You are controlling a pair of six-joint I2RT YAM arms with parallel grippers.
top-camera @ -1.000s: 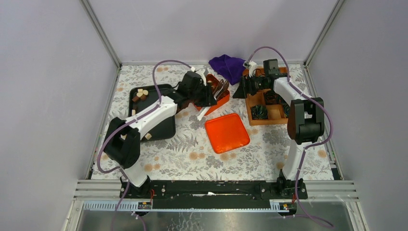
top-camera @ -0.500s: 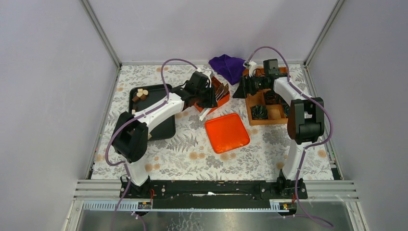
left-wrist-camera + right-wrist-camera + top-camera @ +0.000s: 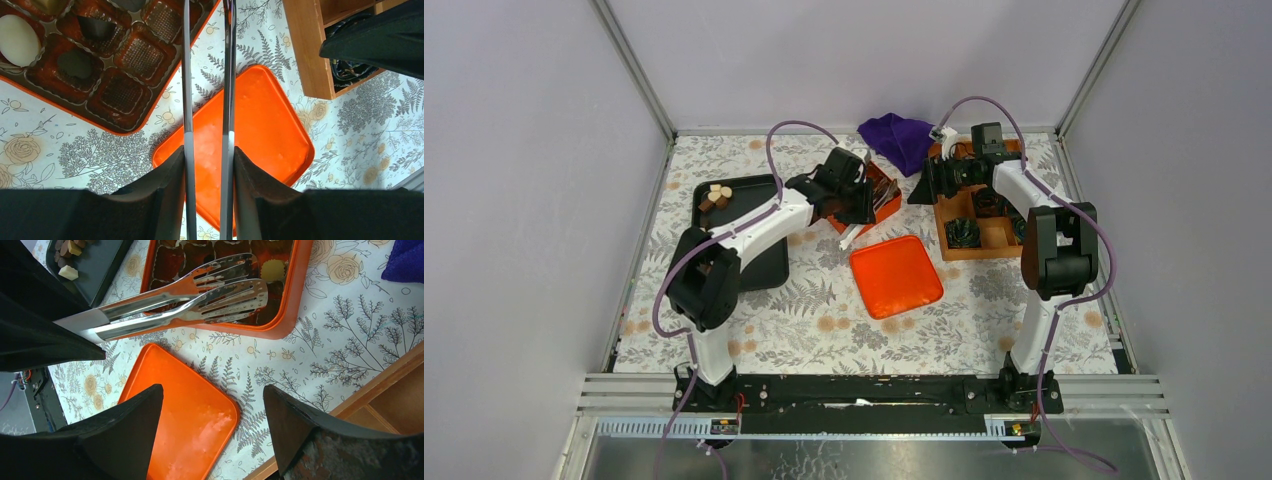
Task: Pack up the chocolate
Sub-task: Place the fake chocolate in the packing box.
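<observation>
My left pincer (image 3: 208,165) is clamped on a pair of metal tongs (image 3: 228,75). My fingers press their two arms from either side, so the arms run almost parallel with a narrow gap between them. The slotted ends of the tongs hang over the orange box (image 3: 296,290), slightly apart. I cannot tell whether they touch anything inside it.

The box is split into small ribbed compartments. Some chocolate (image 3: 17,40) already sits there: one cream-white piece fills a compartment and dark pieces lie in two compartments beside it. More chocolate lies in a small pile at the far corner of the black tray (image 3: 749,192), left of the box. One cream piece lies apart from that pile.

My right pincer (image 3: 212,395) stands wide open. It hovers over the flowered worktop (image 3: 824,320), between the orange lid (image 3: 895,275) and the wooden box (image 3: 305,50). The lid lies flat on the worktop, just beside the orange box on its near side. The wooden box, on the right, holds dark crinkled cups (image 3: 964,232) in its compartments. A purple cloth (image 3: 899,140) lies crumpled at the far edge of the worktop, between the two boxes.
</observation>
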